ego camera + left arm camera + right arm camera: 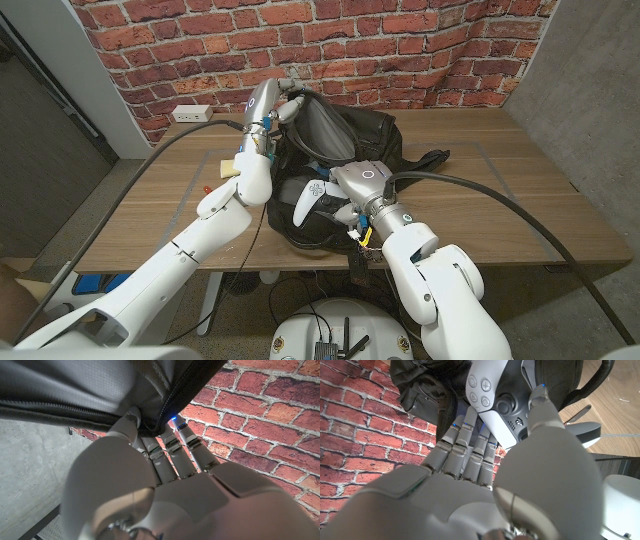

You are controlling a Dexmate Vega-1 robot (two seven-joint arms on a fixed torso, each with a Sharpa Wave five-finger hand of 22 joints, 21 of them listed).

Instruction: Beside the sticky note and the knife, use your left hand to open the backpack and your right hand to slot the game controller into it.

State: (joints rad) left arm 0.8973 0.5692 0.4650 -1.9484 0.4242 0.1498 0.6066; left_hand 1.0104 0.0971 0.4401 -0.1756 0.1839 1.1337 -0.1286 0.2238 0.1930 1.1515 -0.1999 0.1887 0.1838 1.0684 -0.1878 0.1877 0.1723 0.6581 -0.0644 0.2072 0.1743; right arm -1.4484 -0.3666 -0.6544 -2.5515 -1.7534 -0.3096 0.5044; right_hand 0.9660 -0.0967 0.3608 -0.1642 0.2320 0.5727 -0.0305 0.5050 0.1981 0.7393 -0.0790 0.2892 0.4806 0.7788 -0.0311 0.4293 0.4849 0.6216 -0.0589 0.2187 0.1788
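Observation:
The black backpack [385, 140] lies at the middle of the wooden table [520, 190], its grey-lined mouth [325, 130] gaping toward me. At the mouth's upper left, my left hand [283, 104] grips the zippered rim [75, 412] and holds it up, with its fingers [172, 447] hooked over the edge. Lower down, my right hand [345, 200] holds the white game controller [308, 196] over the backpack's front. Its thumb [540, 407] presses on the controller [495, 390] and the fingers [465, 442] lie beneath it. A yellow sticky note [230, 166] and a small red-handled thing [204, 188] lie left of the backpack.
A white power strip [190, 114] sits at the table's back left under the brick wall [420, 30]. Thick black cables [520, 205] run from both arms across the table. A backpack strap [432, 160] loops out to the right. Bare wood spreads to the right.

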